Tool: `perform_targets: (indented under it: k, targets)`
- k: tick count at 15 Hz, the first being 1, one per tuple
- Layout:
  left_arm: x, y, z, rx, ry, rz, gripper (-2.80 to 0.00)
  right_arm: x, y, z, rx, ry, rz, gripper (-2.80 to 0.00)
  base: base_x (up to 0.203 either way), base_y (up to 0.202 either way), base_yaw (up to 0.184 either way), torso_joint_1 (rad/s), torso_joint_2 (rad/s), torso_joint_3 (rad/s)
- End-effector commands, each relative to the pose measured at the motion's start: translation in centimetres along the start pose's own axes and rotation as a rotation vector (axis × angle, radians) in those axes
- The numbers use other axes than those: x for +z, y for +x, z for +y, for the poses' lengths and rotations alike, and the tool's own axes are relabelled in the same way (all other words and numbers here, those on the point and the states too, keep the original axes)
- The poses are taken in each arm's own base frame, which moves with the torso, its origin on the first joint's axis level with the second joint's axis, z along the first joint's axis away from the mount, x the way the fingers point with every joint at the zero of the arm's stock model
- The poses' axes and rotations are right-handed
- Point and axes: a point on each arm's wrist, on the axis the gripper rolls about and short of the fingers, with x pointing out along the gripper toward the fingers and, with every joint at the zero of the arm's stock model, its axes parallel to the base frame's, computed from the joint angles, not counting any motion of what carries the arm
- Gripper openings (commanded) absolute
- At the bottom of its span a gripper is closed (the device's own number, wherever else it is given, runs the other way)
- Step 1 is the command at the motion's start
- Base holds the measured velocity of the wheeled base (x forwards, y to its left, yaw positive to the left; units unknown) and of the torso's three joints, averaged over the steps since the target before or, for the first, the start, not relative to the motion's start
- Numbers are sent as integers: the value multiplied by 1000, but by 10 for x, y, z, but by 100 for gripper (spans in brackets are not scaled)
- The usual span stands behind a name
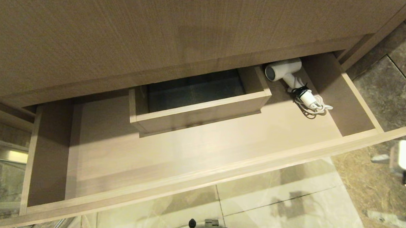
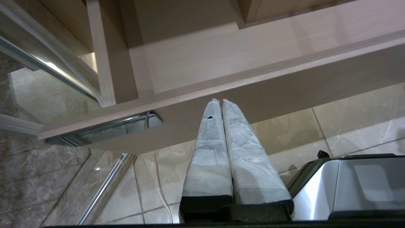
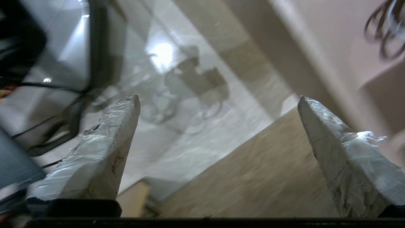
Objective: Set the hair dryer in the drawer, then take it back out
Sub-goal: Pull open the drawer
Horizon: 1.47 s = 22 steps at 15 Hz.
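right end effector (image 3: 218, 101) spread empty over floor; hair dryer (image 1: 293, 84) lies in drawer (image 1: 201, 174), label seemingly unreadable.

Beyond the right gripper's (image 3: 218, 101) wide-apart tips we see only a blurred loop of the hair dryer's (image 3: 384, 34) cord, cut off by the frame's edge.
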Motion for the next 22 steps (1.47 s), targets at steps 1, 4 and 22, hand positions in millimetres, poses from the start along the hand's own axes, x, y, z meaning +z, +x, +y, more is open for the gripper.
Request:
perform_targets:
  k: [1, 4, 22]
  targets:
    - [0, 0, 0, 0, 0, 1, -280, -22, -46, 40, -109, 44, -67, -280, 0, 0, 0, 0, 0, 0]
    - [0, 0, 0, 1, 0, 1, -280, -34, -56, 60, -140, 100, -74, -280, 0, 0, 0, 0, 0, 0]
    - [0, 0, 0, 1, 0, 0, -280, -5, 93, -157, -285, 522, 17, -280, 0, 0, 0, 0, 0, 0]
